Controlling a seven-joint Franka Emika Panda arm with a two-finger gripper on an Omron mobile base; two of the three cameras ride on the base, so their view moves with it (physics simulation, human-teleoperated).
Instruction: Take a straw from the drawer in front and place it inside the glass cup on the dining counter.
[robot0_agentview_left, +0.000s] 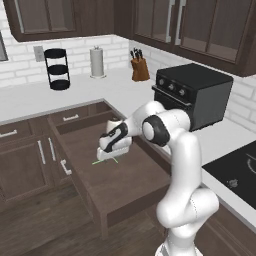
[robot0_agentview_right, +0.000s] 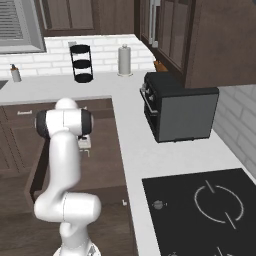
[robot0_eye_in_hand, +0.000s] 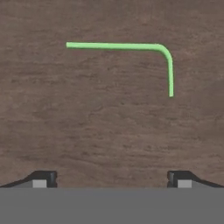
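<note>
Green and thin, the straw (robot0_eye_in_hand: 131, 46) lies flat on the wooden floor of the open drawer (robot0_agentview_left: 130, 187); it has a bend near one end, so it is not fully straight. The gripper (robot0_eye_in_hand: 111, 178) hangs above it with the jaws wide apart and holding nothing. The straw is ahead of the fingertips (robot0_eye_in_hand: 43, 178), not between them. I think the hand should first shift until the long part crosses the gap, then descend slowly and close softly, because a light straw can roll away.
</note>
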